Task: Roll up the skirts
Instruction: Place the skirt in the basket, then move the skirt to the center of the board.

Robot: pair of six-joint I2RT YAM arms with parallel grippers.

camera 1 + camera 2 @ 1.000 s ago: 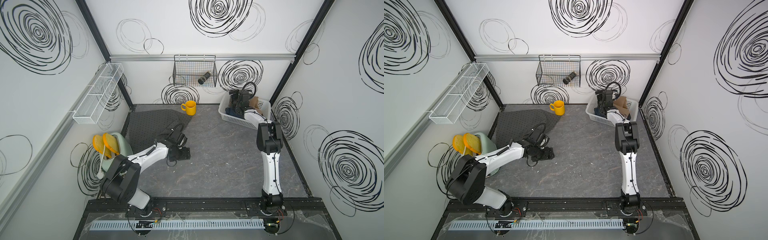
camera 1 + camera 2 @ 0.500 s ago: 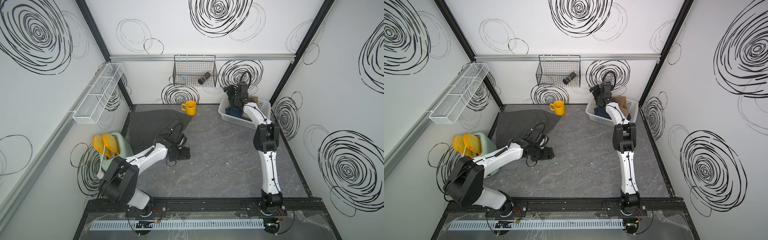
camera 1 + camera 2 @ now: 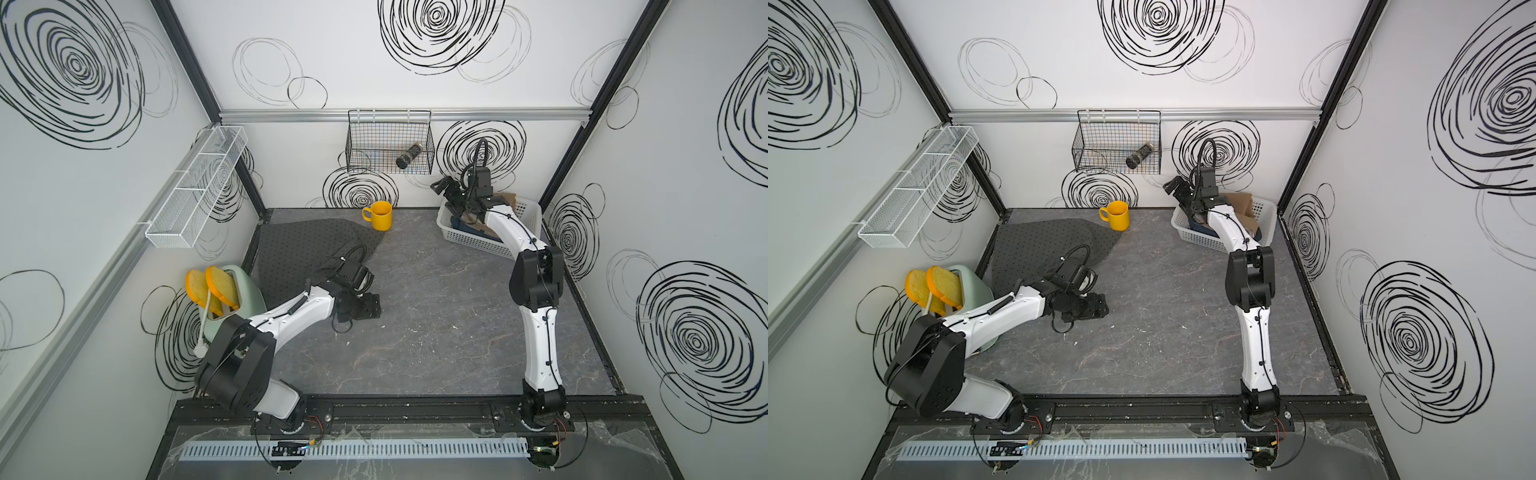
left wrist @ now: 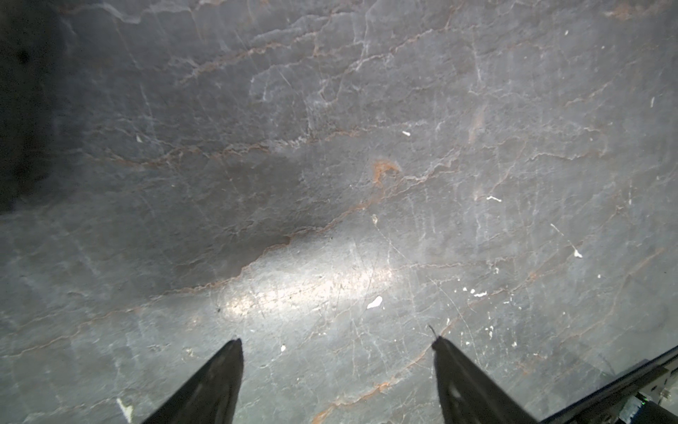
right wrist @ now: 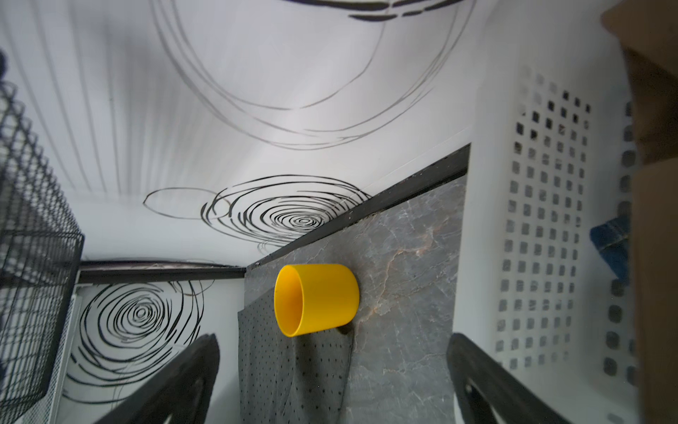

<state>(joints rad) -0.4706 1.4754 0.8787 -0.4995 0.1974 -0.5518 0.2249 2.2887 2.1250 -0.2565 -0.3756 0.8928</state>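
Observation:
The dark grey dotted skirt [image 3: 307, 245] [image 3: 1042, 245] lies spread flat at the table's back left; its corner also shows in the right wrist view [image 5: 293, 374]. A tan-brown skirt [image 3: 1239, 203] [image 5: 656, 257] and a blue denim skirt [image 3: 1200, 226] [image 5: 611, 242] sit in the white basket [image 3: 469, 241] at the back right. My left gripper [image 3: 372, 305] [image 4: 336, 341] hangs open and empty, low over bare table just in front of the dotted skirt. The right gripper [image 3: 442, 189] [image 5: 332, 339] is open and empty, raised above the basket's left end and pointing toward the mug.
A yellow mug [image 3: 380, 215] [image 5: 315, 297] stands at the dotted skirt's back corner. A black wire basket [image 3: 388, 143] holding a dark cylinder [image 3: 409, 155] hangs on the back wall. A white wire shelf [image 3: 195, 187] lines the left wall, with a green toaster [image 3: 245, 299] below it.
My right gripper has risen out of the white basket and swung left, empty. The left arm has stayed still.

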